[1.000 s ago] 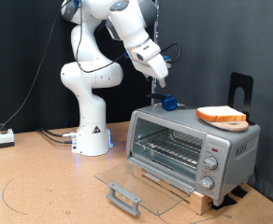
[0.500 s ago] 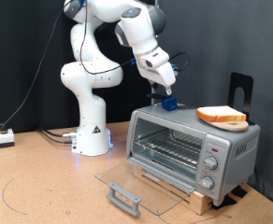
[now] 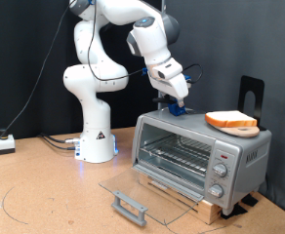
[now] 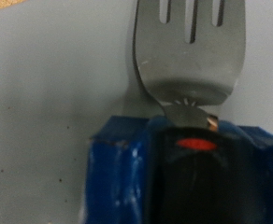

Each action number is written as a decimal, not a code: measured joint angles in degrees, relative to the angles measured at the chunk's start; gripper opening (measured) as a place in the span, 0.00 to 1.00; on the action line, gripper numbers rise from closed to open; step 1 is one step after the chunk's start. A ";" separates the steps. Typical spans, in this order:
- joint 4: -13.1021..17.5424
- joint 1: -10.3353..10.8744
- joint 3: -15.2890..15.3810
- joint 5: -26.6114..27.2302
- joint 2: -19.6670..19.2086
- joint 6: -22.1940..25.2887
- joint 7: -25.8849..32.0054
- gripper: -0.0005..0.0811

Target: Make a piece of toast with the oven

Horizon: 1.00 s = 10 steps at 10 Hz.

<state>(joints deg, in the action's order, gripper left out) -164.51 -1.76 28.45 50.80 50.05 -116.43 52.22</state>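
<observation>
The oven (image 3: 196,156) stands on the table at the exterior view's right, its glass door (image 3: 133,187) folded down flat and its wire rack bare. The piece of toast (image 3: 231,120) lies on a pale round board on the oven's roof, towards the right. My gripper (image 3: 179,100) hangs just above the left part of the roof, open above a black-handled metal fork (image 3: 178,108) in a blue block. In the wrist view the fork's tines (image 4: 188,47) point out over the grey roof and its black handle, in the blue block (image 4: 127,168), fills the lower part of the frame. The toast does not show in that view.
The oven sits on a wooden block (image 3: 196,201). A black stand (image 3: 250,95) rises behind the oven at the right. The robot's white base (image 3: 96,146) stands left of the oven. A small box with cables (image 3: 6,143) lies at the far left.
My gripper has moved to the exterior view's right along the oven's roof and down towards the black-handled fork. The toast and the oven door have not moved.
</observation>
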 joint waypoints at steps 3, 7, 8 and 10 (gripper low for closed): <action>-0.02 0.00 1.73 0.97 -2.54 -2.05 0.12 1.00; 0.00 0.00 2.33 2.41 -4.16 -4.22 0.43 0.98; 0.04 0.00 2.33 2.52 -4.41 -4.35 0.52 0.98; 0.14 -0.01 2.23 2.64 -4.74 -4.43 0.82 0.55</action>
<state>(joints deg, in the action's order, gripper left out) -164.36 -1.77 30.67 53.44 45.31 -120.87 53.04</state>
